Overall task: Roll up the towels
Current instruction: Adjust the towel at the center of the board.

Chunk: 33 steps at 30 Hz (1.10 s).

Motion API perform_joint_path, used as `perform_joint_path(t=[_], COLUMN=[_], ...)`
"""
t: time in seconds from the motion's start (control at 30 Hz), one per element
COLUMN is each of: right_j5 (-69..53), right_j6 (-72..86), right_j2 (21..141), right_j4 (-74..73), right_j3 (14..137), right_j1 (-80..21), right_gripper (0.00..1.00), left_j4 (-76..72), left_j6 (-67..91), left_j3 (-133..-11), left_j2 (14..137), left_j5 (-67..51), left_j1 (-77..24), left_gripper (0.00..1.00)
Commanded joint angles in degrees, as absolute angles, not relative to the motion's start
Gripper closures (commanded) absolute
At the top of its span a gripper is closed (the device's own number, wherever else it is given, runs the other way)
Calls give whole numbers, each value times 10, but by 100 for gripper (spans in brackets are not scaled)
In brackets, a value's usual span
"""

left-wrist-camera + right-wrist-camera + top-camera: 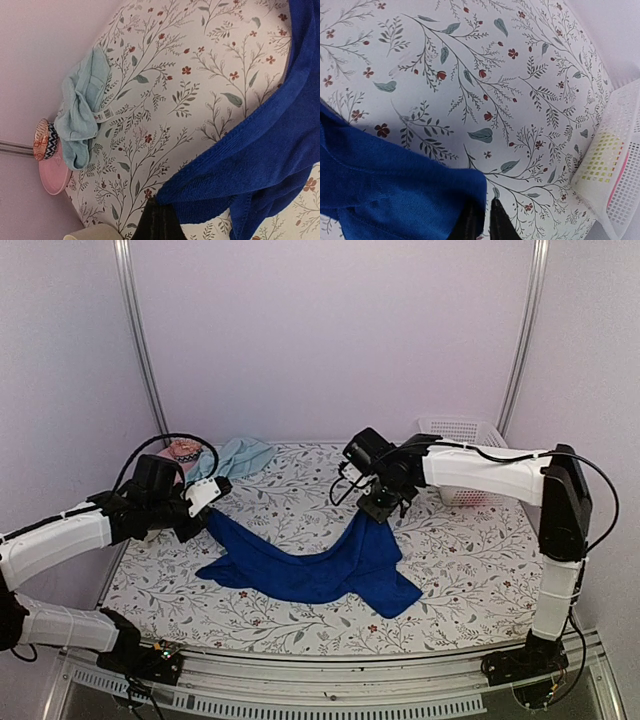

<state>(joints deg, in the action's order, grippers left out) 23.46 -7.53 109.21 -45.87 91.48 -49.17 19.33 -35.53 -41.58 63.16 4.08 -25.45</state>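
The deep royal blue towel (320,565) hangs stretched between my two grippers, its middle and lower edge resting on the floral table. My left gripper (208,512) is shut on its left corner (172,197). My right gripper (378,510) is opening at its right corner (470,195). Both corners are lifted above the table. The pale aqua towel (235,457) lies crumpled at the back left, also in the left wrist view (82,105).
A pink hat with a patterned band (183,450) sits beside the aqua towel at the back left corner (50,160). A white mesh basket (462,455) stands at the back right, close behind my right arm (615,180). Walls enclose the table.
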Motion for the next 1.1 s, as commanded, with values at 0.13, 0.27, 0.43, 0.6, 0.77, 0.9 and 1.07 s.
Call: perform_joint_path(t=[0.13, 0.27, 0.43, 0.6, 0.77, 0.9, 1.07], right_j5=[157, 80, -20, -51, -69, -69, -65], right_j6=[-108, -56, 46, 132, 203, 268, 329], right_j2=[1183, 1120, 1037, 992, 968, 963, 953], right_j4=[-437, -382, -279, -217, -172, -160, -130], right_j3=[981, 886, 747, 641, 583, 567, 544], right_j1=[-451, -427, -389, -388, -388, -387, -385], right_gripper=[42, 39, 41, 42, 42, 43, 46], left_j4=[37, 30, 24, 22, 38, 44, 45], left_j6=[-343, -337, -336, -337, -336, -337, -337], left_j3=[-364, -350, -335, -325, -329, -328, -328], left_j2=[682, 672, 650, 635, 633, 630, 630], left_j5=[111, 104, 91, 65, 32, 11, 5], left_j1=[-223, -224, -223, -224, -224, -224, -224], left_gripper=[100, 100, 100, 100, 100, 100, 100])
